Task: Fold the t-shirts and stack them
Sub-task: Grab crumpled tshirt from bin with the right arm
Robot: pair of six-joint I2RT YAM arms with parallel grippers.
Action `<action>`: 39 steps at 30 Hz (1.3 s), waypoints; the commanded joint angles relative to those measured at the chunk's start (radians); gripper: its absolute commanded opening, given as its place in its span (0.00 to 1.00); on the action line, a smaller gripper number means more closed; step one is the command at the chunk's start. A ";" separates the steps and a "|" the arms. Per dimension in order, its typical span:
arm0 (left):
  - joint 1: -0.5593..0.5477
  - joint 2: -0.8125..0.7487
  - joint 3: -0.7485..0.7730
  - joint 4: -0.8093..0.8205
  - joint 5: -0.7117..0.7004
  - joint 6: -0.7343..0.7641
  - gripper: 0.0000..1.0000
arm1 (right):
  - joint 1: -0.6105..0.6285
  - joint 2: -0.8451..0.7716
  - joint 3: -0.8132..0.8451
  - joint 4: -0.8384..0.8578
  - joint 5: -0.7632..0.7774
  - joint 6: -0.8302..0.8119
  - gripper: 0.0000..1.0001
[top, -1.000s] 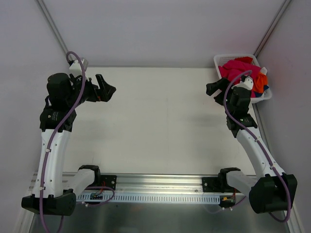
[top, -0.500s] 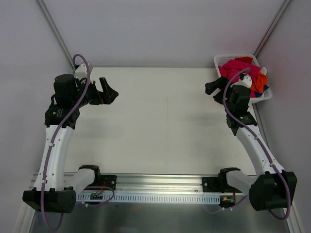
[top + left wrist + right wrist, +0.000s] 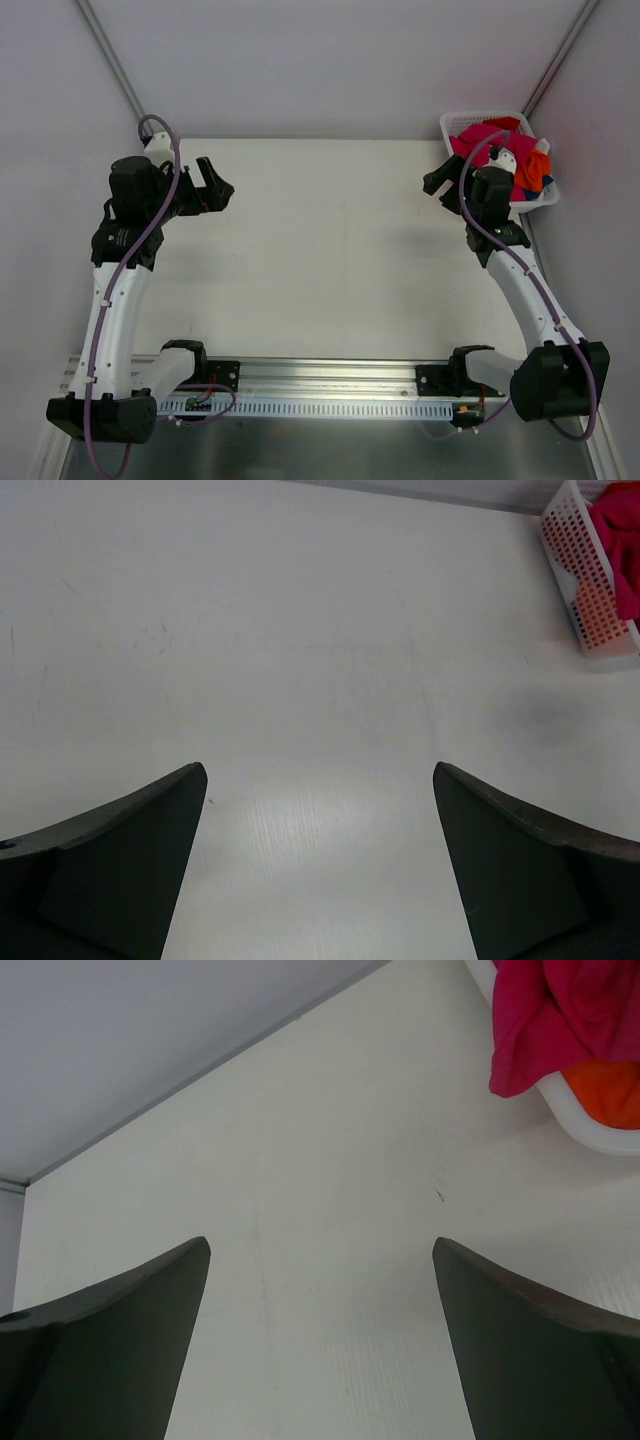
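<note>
The t-shirts lie heaped in a white slotted basket (image 3: pixel 545 199) at the table's far right corner. A magenta-pink shirt (image 3: pixel 480 140) is on top, with an orange one (image 3: pixel 537 172) at its right side. The pink shirt (image 3: pixel 560 1015) hangs over the basket rim in the right wrist view, with orange cloth (image 3: pixel 605 1090) below it. My right gripper (image 3: pixel 440 180) is open and empty, just left of the basket, above the table. My left gripper (image 3: pixel 215 182) is open and empty at the far left of the table. The basket (image 3: pixel 590 590) shows at the top right of the left wrist view.
The white table (image 3: pixel 330 250) is bounded by grey walls at the back and both sides. A metal rail (image 3: pixel 320 385) with the arm bases runs along the near edge.
The right gripper has shifted slightly toward the basket. The left arm has swung a little, its gripper ending slightly further back and left. Both stay open.
</note>
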 commanded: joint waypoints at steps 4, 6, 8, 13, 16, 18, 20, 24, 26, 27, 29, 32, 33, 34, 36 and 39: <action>0.010 -0.056 -0.041 0.026 -0.080 -0.015 0.99 | -0.086 0.080 0.194 -0.197 0.016 0.004 0.99; 0.009 -0.048 -0.047 0.026 -0.073 -0.004 0.99 | -0.126 0.114 0.261 -0.304 0.044 0.001 0.99; -0.003 -0.042 -0.052 0.026 -0.085 0.010 0.99 | -0.169 0.160 0.359 -0.356 0.050 -0.069 1.00; -0.011 -0.025 -0.049 0.025 -0.086 0.017 0.99 | -0.230 0.255 0.530 -0.424 0.156 -0.197 0.99; -0.014 -0.016 -0.038 0.028 -0.070 0.017 0.99 | -0.288 0.370 0.633 -0.461 0.130 -0.238 0.99; -0.014 -0.014 -0.033 0.026 -0.073 0.014 0.99 | -0.316 0.430 0.723 -0.485 0.115 -0.249 1.00; -0.014 -0.007 -0.029 0.026 -0.071 0.013 0.99 | -0.341 0.531 0.832 -0.536 0.105 -0.278 0.99; -0.014 0.005 -0.029 0.026 -0.102 -0.010 0.99 | -0.344 0.707 1.007 -0.628 0.093 -0.298 0.99; -0.014 0.007 -0.035 0.028 -0.112 -0.018 0.99 | -0.344 0.781 1.068 -0.639 0.047 -0.292 0.99; -0.014 0.009 -0.035 0.026 -0.120 -0.016 0.99 | -0.344 0.798 1.081 -0.627 0.041 -0.289 0.99; -0.014 0.007 -0.041 0.026 -0.154 -0.035 0.99 | -0.345 0.847 1.143 -0.628 0.027 -0.287 0.99; -0.014 -0.016 -0.068 0.028 -0.192 -0.042 0.99 | -0.345 0.872 1.167 -0.613 0.012 -0.300 0.99; -0.014 -0.022 -0.076 0.028 -0.207 -0.047 0.99 | -0.345 0.875 1.159 -0.599 0.009 -0.301 0.99; -0.014 -0.024 -0.094 0.028 -0.220 -0.049 0.99 | -0.345 0.876 1.150 -0.588 0.001 -0.303 0.99; -0.014 -0.028 -0.104 0.028 -0.235 -0.055 0.99 | -0.345 0.881 1.135 -0.574 0.001 -0.303 0.99; -0.014 -0.033 -0.113 0.028 -0.228 -0.055 0.99 | -0.345 0.893 1.122 -0.571 0.016 -0.303 0.96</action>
